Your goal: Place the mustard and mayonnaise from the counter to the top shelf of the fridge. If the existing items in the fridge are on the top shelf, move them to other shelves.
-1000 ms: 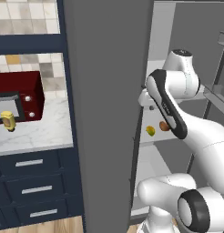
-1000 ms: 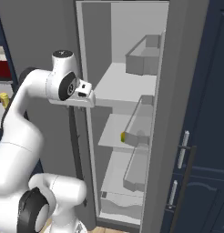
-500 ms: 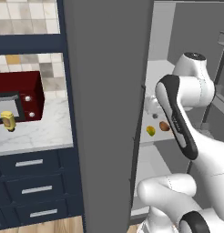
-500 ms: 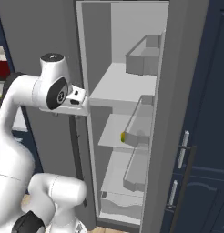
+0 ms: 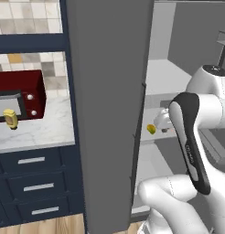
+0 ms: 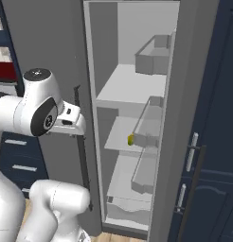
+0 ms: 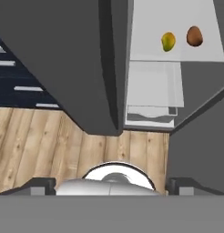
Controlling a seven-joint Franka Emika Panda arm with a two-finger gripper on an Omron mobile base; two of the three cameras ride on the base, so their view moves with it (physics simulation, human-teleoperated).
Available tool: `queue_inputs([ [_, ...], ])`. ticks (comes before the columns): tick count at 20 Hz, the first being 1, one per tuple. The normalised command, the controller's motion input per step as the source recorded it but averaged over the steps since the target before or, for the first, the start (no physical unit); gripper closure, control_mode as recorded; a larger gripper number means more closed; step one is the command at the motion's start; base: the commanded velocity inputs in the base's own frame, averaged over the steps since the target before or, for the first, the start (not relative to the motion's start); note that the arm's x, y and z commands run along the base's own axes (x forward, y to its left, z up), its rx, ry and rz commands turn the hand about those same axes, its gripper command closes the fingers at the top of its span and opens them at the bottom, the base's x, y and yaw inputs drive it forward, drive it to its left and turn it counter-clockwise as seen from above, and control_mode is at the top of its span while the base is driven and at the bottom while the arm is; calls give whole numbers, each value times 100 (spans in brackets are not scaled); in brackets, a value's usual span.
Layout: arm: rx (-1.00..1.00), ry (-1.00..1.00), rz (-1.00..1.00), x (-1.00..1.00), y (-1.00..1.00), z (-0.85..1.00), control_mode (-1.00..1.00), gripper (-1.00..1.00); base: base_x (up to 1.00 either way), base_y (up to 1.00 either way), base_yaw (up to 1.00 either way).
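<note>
on the left, the mustard [image 5: 11,119] stands on the marble counter [image 5: 45,130] near its left edge, in front of a dark red microwave [image 5: 20,93]. it looks small, stiff and light, likely slick plastic; a squeeze across its squat body should serve. the mayonnaise can't be picked out here. moving right, the fridge door [image 5: 109,105] stands open over a wooden floor [image 7: 54,145]. a yellow-green lump [image 7: 168,41] and an orange-brown lump [image 7: 194,36] sit side by side on a lower shelf [image 7: 177,54]; the top shelf [image 6: 132,90] looks bare. the gripper [image 7: 112,186] has its tips spread wide, holding nothing.
</note>
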Motion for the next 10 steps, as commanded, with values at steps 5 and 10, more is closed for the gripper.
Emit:
queue_inputs([
  [5, 0, 0, 0, 0, 0, 0, 100, -100, -13, 92, 2],
  [10, 0, 0, 0, 0, 0, 0, 100, -100, 8, 100, 1],
])
